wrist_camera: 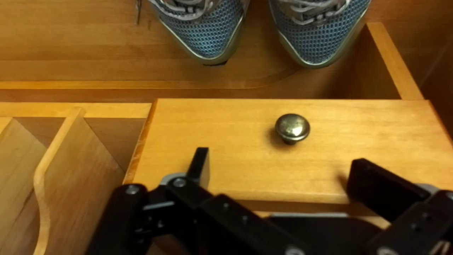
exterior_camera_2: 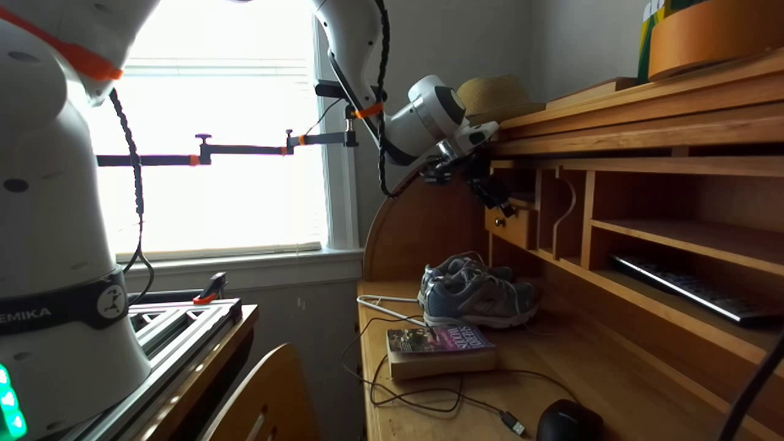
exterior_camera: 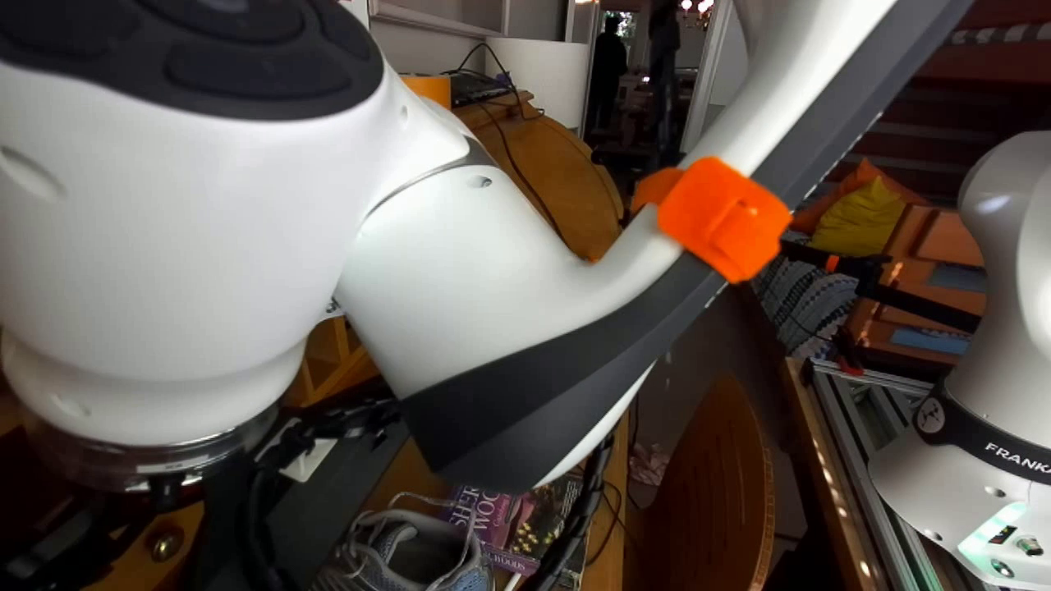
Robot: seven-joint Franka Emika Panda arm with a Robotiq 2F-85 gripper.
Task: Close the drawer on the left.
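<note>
The drawer [exterior_camera_2: 517, 228] is light honey-coloured wood with a round metal knob. It juts out from the desk's compartments in an exterior view. In the wrist view its front [wrist_camera: 226, 141] fills the middle, with the knob [wrist_camera: 292, 127] just beyond the fingertips. Part of its front and knob [exterior_camera: 166, 543] also shows at the lower left of an exterior view. My gripper [wrist_camera: 280, 168] is open, with its fingers wide apart over the drawer front and nothing between them. In an exterior view the gripper [exterior_camera_2: 501, 205] points down at the drawer's upper edge; whether it touches is unclear.
Grey-blue shoes [exterior_camera_2: 478, 294] stand on the desk below the drawer, just beyond it in the wrist view. Curved dividers [wrist_camera: 58, 152] stand beside the drawer. A book [exterior_camera_2: 441, 358], a cable and a mouse [exterior_camera_2: 569, 422] lie on the desk. A roll-top edge [exterior_camera_2: 612, 144] runs above.
</note>
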